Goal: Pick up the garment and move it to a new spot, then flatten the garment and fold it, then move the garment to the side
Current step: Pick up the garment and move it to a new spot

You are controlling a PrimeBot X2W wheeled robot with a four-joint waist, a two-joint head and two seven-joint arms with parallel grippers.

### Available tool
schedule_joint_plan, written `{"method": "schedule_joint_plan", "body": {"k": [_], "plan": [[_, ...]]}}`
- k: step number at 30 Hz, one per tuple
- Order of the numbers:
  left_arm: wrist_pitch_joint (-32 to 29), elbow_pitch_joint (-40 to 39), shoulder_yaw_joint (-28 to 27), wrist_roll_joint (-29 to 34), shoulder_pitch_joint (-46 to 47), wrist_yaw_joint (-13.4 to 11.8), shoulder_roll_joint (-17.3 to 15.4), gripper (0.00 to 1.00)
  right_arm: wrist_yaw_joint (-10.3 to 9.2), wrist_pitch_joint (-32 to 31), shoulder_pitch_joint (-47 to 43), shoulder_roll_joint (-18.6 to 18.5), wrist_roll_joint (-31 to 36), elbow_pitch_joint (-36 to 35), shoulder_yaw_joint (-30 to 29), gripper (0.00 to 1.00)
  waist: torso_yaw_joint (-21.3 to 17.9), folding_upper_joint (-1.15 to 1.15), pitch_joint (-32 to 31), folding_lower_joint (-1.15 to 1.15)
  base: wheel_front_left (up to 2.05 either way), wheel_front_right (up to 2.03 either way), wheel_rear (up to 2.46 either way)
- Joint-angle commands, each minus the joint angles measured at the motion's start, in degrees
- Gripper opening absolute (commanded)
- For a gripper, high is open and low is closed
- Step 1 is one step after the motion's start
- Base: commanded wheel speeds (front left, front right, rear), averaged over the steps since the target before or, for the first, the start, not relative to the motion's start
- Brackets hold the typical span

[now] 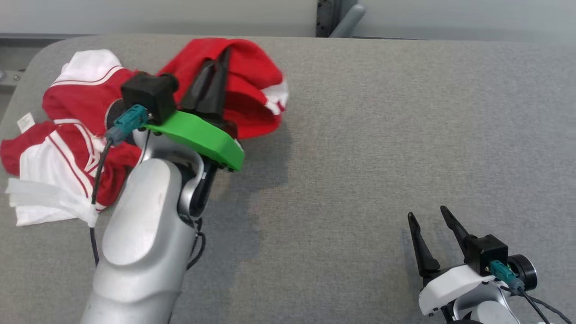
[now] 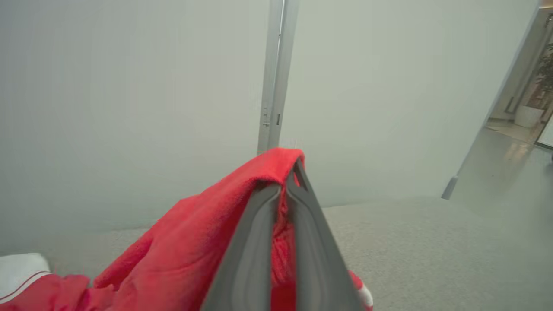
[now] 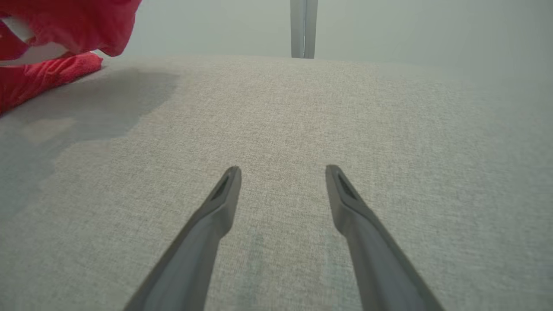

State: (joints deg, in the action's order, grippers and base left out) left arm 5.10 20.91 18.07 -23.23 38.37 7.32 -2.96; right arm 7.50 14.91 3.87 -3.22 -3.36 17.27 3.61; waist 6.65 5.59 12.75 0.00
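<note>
A red and white garment (image 1: 76,130) lies crumpled at the far left of the grey table (image 1: 382,135). My left gripper (image 1: 223,56) is shut on a red fold of it, and that fold hangs lifted above the table surface. In the left wrist view the garment (image 2: 185,255) drapes over my closed left gripper (image 2: 290,172), with red cloth pinched between the two fingers. My right gripper (image 1: 427,216) rests open at the lower right, apart from the cloth. In the right wrist view that gripper (image 3: 283,172) has only bare table between its fingers, and the garment (image 3: 65,39) shows at the upper left.
The grey fabric table runs wide to the right of the garment. Its rounded far-left corner (image 1: 40,54) lies close behind the cloth. A pale wall and a grey post (image 1: 330,18) stand behind the far edge.
</note>
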Motion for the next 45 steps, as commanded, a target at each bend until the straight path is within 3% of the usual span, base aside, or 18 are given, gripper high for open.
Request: {"method": "schedule_joint_plan", "body": {"k": [1,6,8,11,13,16,22,26,30,32,40,42,43,44,45], "plan": [[-1.6,-3.7,1.6,-2.2,-1.4,0.3,0.0,0.00,-0.02,0.2,-0.6,-0.1,-0.3,0.2,0.0,1.00,-4.9,0.00,-2.7,0.00,0.00,0.00,0.00],[-8.4,-17.8,8.5,-12.3,-4.8,-0.6,0.0,0.00,-0.02,0.1,-1.0,0.2,-0.7,0.4,-0.5,1.00,-9.5,0.00,-2.5,0.00,0.00,0.00,0.00],[-10.2,-21.8,11.0,-18.9,-6.3,-2.3,0.0,0.00,-0.02,0.1,-0.9,0.3,-0.8,0.4,-0.7,1.00,-11.2,0.00,-2.2,0.00,0.00,0.00,0.00],[-12.4,-23.8,14.1,-24.0,-7.4,-5.0,-0.1,0.00,-0.02,0.1,-0.9,0.4,-1.1,0.4,-0.9,1.00,-13.1,0.00,-1.6,0.00,0.00,0.00,0.00],[-13.8,-21.5,15.1,-26.6,-9.2,-5.9,-0.1,0.00,-0.02,0.1,-0.9,0.4,-1.5,0.5,-0.8,1.00,-14.3,0.00,-1.1,0.00,0.00,0.00,0.00],[-14.6,-17.7,15.3,-27.5,-10.0,-5.0,-1.0,0.00,-0.02,0.1,-0.7,0.4,-2.1,0.5,-0.8,1.00,-15.1,0.00,-0.6,0.00,0.00,0.00,0.00],[-16.4,-3.1,18.9,-24.2,-10.0,-1.2,-8.1,0.00,-0.02,0.1,-0.7,0.4,-3.1,0.7,-1.0,1.00,-16.3,0.00,0.4,0.00,0.00,0.00,0.00],[-16.8,2.7,22.8,-22.1,-8.0,0.0,-12.3,0.00,-0.02,0.1,-1.2,0.4,-3.1,1.0,-1.5,1.00,-15.6,0.00,0.6,0.00,0.00,0.00,0.00],[-17.3,4.0,25.6,-26.5,-6.2,0.2,-13.6,0.00,-0.02,0.1,-1.1,0.4,-3.2,1.6,-1.5,1.00,-14.5,0.00,0.4,0.00,0.00,0.00,0.00],[-16.2,4.5,27.2,-27.3,-5.1,0.2,-15.9,0.00,-0.02,0.1,-0.7,0.4,-3.2,1.7,-1.1,1.00,-14.1,0.00,0.2,0.00,0.00,0.00,0.00],[-11.3,6.8,33.7,-31.0,-1.9,0.2,-19.3,0.00,-0.02,0.1,0.5,0.4,-2.6,2.0,-0.8,1.00,-13.1,0.00,-0.7,0.00,0.00,0.00,0.00],[-10.5,7.0,35.6,-32.1,-1.5,0.2,-19.5,0.17,-0.02,0.1,0.4,0.4,-2.5,2.1,-0.9,1.00,-12.9,0.00,-0.8,0.00,0.00,0.00,0.00],[-10.0,7.2,36.3,-32.8,-1.2,0.2,-19.6,0.40,-0.02,0.1,0.3,0.4,-2.4,2.1,-1.0,1.00,-12.9,0.00,-0.9,0.00,0.00,0.00,0.00],[-9.2,7.7,36.7,-33.1,-1.0,0.2,-19.8,1.00,-0.02,0.1,0.2,0.4,-2.4,2.1,-1.0,1.00,-12.8,0.00,-0.9,0.00,0.00,0.00,0.00],[-8.6,8.3,37.2,-33.2,-1.2,0.2,-19.8,1.00,-0.02,0.1,0.1,0.4,-2.4,2.1,-0.9,1.00,-12.8,0.00,-1.0,0.00,0.00,0.00,0.00]]}}
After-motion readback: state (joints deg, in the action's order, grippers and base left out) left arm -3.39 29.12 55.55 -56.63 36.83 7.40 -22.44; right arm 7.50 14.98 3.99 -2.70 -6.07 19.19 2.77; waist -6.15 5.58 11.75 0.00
